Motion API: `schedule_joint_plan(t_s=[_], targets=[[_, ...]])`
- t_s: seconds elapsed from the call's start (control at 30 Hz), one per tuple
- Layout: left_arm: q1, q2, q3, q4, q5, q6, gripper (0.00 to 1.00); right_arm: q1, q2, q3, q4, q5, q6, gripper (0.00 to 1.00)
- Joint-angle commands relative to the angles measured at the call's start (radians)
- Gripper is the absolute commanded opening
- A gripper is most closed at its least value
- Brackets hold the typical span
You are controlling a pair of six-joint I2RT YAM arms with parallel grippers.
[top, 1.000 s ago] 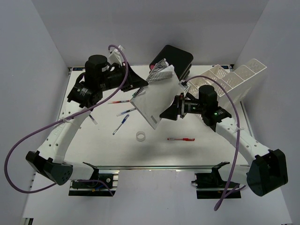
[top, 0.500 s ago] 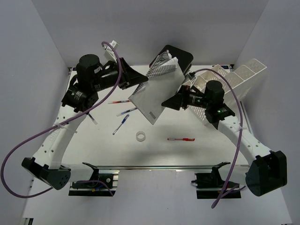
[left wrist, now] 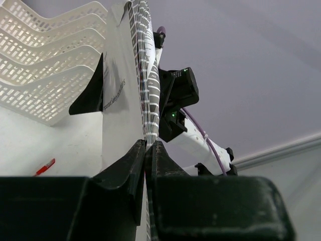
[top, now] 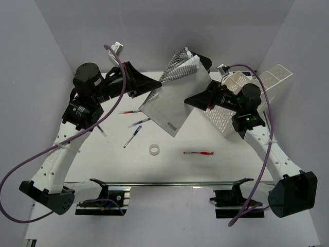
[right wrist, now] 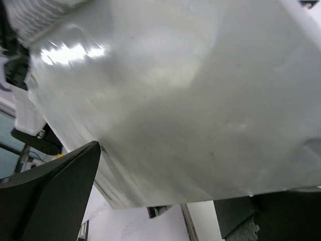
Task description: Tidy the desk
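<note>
Arms (top: 61, 149) (top: 267, 144) aloft, left jaws tight on booklet (top: 175, 103), right jaws apart.

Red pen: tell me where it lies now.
In the top view, the slim red pen lies on the white desk, right of centre, to the right of the small white tape ring, beyond the silver rail.

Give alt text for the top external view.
A white booklet hangs tilted above the desk, left pincer clamped on one edge, right pincer at the opposite. Below lie loose pens and a tape roll; a white perforated tray at right.
</note>
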Motion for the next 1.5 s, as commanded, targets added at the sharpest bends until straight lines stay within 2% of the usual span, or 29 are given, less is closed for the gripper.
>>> schedule_joint_plan(t_s=[0.0,0.07,0.17,0.2,0.27,0.4,0.47,0.5,0.6,0.73,0.77,0.83,0.87,0.93,0.97,1.0,1.2,1.47], targets=[[0.001,-0.041,-0.021,0.13,0.041,-0.059,0.0,-0.018,-0.024,0.049,0.18,-0.03,0.099,0.89],[0.001,-0.042,-0.039,0.153,0.045,-0.073,0.0,-0.035,-0.024,0.058,0.218,-0.034,0.14,0.87],[0.001,-0.041,-0.056,0.167,0.042,-0.07,0.0,-0.053,-0.028,0.089,0.268,-0.042,0.179,0.79],[0.001,-0.042,-0.062,0.17,0.042,-0.072,0.0,-0.055,-0.033,0.098,0.282,-0.047,0.186,0.72],[0.001,-0.041,-0.075,0.173,0.039,-0.065,0.0,-0.07,-0.038,0.107,0.308,-0.051,0.197,0.65],[0.001,-0.035,-0.093,0.161,0.033,-0.044,0.0,-0.105,-0.053,0.138,0.33,-0.068,0.183,0.37],[0.001,-0.032,-0.105,0.152,0.032,-0.03,0.0,-0.12,-0.05,0.17,0.319,-0.079,0.164,0.27],[0.001,-0.03,-0.105,0.139,0.026,-0.021,0.0,-0.127,-0.05,0.182,0.308,-0.089,0.156,0.16],[0.001,-0.013,-0.096,0.092,0.015,0.022,0.0,-0.154,-0.045,0.223,0.276,-0.105,0.133,0.0],[0.001,0.017,-0.075,0.026,-0.011,0.086,0.0,-0.192,-0.041,0.299,0.18,-0.113,0.05,0.0],[0.001,0.022,-0.057,0.015,-0.017,0.097,0.06,-0.197,-0.041,0.341,0.117,-0.107,0.027,0.0],[0.001,0.028,-0.037,-0.032,-0.053,0.137,0.21,-0.222,-0.036,0.391,0.031,-0.09,-0.071,0.0],[0.001,0.033,-0.023,-0.049,-0.065,0.151,0.41,-0.226,-0.032,0.445,-0.009,-0.071,-0.108,0.0],[0.001,0.036,0.008,-0.101,-0.123,0.191,0.53,-0.248,-0.027,0.498,-0.133,-0.05,-0.215,0.0],[0.001,0.031,0.019,-0.117,-0.145,0.201,0.63,-0.252,-0.021,0.522,-0.168,-0.027,-0.244,0.0],[0.001,0.031,0.04,-0.134,-0.172,0.23,0.67,-0.259,-0.021,0.562,-0.22,-0.018,-0.272,0.0],[0.001,-0.034,0.03,-0.195,-0.336,0.275,0.74,-0.297,-0.015,0.664,-0.357,0.088,-0.438,0.0],[0.001,-0.177,-0.256,-0.082,-0.352,0.309,0.75,-0.361,-0.041,0.621,-0.488,0.291,-0.761,0.0]])
